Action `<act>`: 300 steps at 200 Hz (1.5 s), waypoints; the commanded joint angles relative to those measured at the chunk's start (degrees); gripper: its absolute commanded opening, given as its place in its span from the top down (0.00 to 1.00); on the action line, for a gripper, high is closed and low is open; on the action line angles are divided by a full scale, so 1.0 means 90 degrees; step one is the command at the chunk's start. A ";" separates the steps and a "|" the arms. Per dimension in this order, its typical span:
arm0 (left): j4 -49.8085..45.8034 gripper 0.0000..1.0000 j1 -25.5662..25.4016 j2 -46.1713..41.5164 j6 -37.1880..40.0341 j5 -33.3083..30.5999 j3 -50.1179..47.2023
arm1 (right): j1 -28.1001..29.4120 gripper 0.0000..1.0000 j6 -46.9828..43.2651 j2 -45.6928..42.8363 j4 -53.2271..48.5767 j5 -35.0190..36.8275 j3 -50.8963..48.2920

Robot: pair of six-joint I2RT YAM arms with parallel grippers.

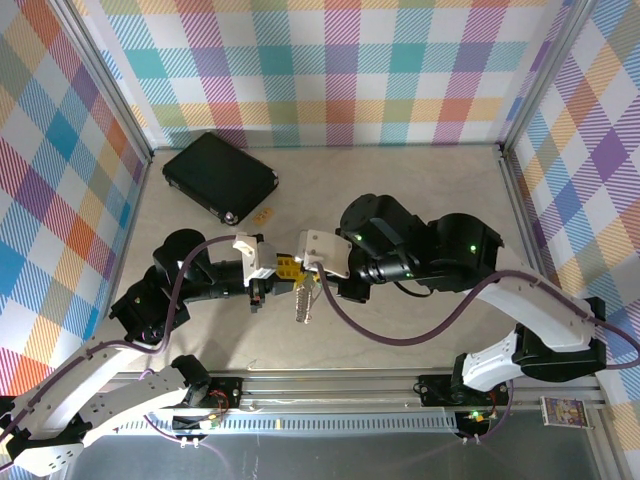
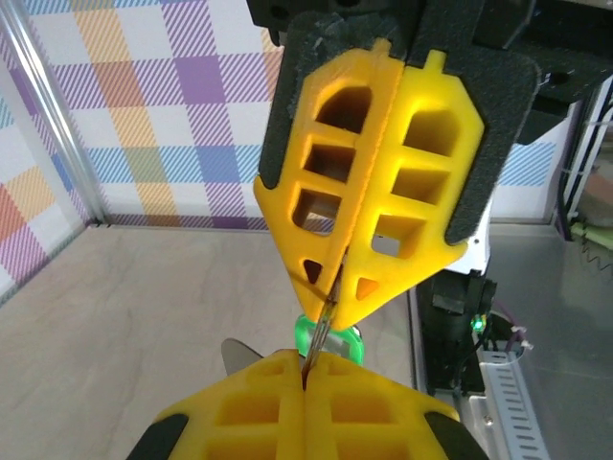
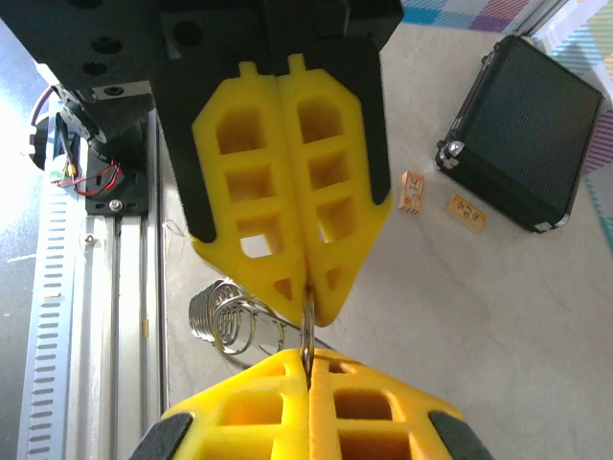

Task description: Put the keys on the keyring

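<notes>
My two grippers meet tip to tip above the middle of the table, the left gripper (image 1: 286,270) facing the right gripper (image 1: 304,267). Both are shut on the same thin metal keyring, seen edge-on between the yellow fingers in each wrist view (image 2: 323,326) (image 3: 306,321). In the left wrist view my left gripper (image 2: 305,372) sits at the bottom, with a green-capped key (image 2: 335,342) and a silver key blade (image 2: 238,356) just beyond it. A silvery wire coil (image 1: 303,301) hangs below the meeting point. The silvery wire coil (image 3: 222,316) hangs beside my right gripper (image 3: 308,362).
A black case (image 1: 220,177) lies at the back left of the table, with two small orange tags (image 3: 413,192) (image 3: 467,212) on the surface near it. An aluminium rail (image 1: 330,385) runs along the near edge, and checked walls enclose the other sides.
</notes>
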 commanded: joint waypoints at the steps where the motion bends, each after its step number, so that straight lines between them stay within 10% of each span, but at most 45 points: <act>1: 0.1106 1.00 -0.0027 -0.0140 -0.0461 0.0413 -0.0031 | 0.0100 0.90 0.0023 -0.0247 0.0431 -0.0271 -0.0152; 50: 0.2044 1.00 -0.0026 -0.0209 -0.0995 0.0667 -0.0265 | 0.0090 0.72 0.0203 -0.0808 0.1183 -0.0201 -0.0701; 167: 0.2814 1.00 -0.0026 -0.0268 -0.1606 0.0951 -0.0415 | 0.0080 0.84 0.0372 -0.1169 0.1549 -0.0213 -0.1016; 300: 0.3249 1.00 -0.0031 -0.0366 -0.1913 0.1088 -0.0422 | 0.0077 0.62 0.0913 -0.1957 0.2689 -0.0914 -0.2203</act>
